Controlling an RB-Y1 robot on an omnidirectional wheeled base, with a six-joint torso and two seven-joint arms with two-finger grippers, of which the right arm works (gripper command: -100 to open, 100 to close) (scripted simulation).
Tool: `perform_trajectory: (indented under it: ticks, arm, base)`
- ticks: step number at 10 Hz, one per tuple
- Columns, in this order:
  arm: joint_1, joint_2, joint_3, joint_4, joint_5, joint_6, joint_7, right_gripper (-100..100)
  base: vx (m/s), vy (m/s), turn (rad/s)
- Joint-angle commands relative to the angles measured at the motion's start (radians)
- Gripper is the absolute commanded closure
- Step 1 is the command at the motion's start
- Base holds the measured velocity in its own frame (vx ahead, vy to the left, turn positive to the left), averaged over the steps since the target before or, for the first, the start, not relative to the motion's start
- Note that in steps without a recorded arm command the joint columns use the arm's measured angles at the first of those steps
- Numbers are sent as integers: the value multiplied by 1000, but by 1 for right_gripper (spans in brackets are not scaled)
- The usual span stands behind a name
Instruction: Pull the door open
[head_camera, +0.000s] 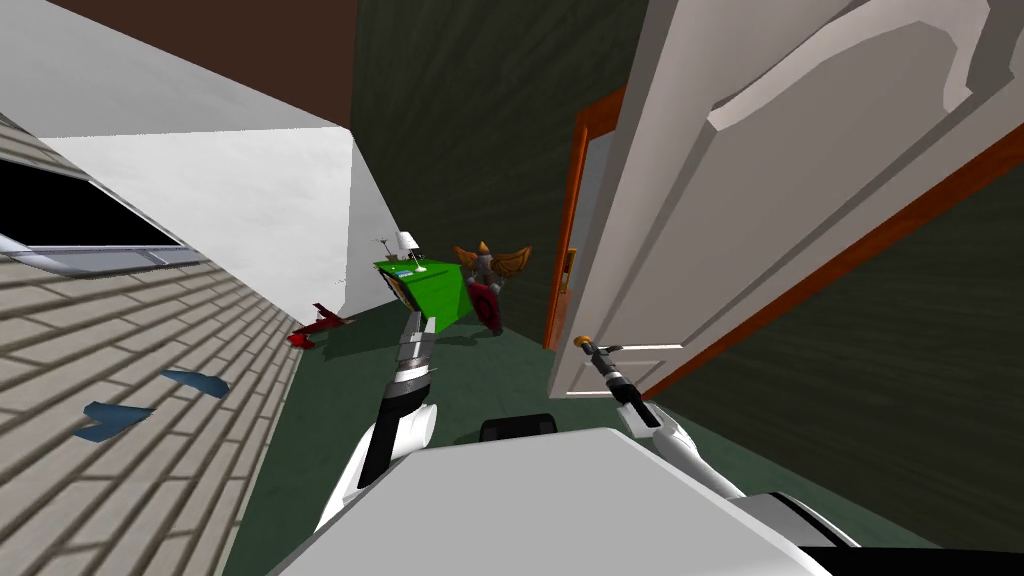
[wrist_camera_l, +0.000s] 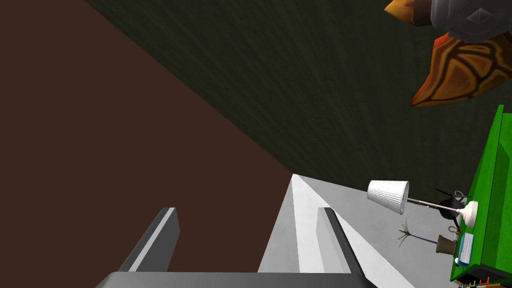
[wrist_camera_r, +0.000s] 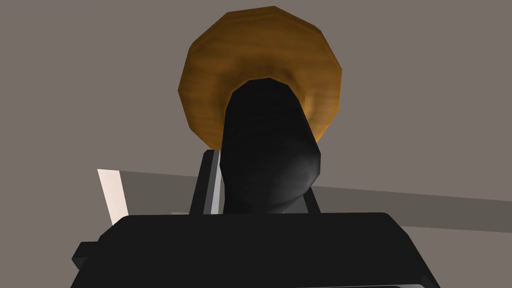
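On the door's (head_camera: 760, 220) black handle (wrist_camera_r: 270, 130) the right claw (wrist_camera_r: 260, 167) is clamped; left claw (wrist_camera_l: 248, 212) gapes empty

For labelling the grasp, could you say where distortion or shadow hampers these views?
Head view: the wide, rolled lens slants the white door. Right wrist view: the black handle is a flat dark mass, hiding much of the right gripper's fingers. Left wrist view: evenly lit.

No text, label, brand, number or sign can be read on any surface. A small blue and white item (wrist_camera_l: 465, 248) on the green cabinet (wrist_camera_l: 492, 200) shows a fine pattern, too small to read.
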Motion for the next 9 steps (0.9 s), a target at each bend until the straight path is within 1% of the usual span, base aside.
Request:
perform_trajectory:
  ticks: [1,3,4,5,6,7,8,9]
  arm:
    - [22,-20,16,-7,6,-31,-20,100]
    - [49,-41,37,-19,14,-61,-45,100]
    - [71,-59,55,-29,21,-87,-66,100]
    - [80,-67,62,-33,24,-97,-75,100]
    - [80,-67,62,-33,24,-97,-75,100]
    - [73,-60,65,-21,25,-100,-74,100]
    - [96,-73,83,-32,34,-129,-84,100]
    - [105,-79,91,-37,38,-142,-88,100]
  base:
    - [-82,-32,8]
    - [-106,-25,17]
    - [-124,-43,24]
    - [-116,-54,13]
    - [-77,-31,-2]
    - [-30,-6,1]
    - [-76,-3,-22]
    - [-99,-25,-39]
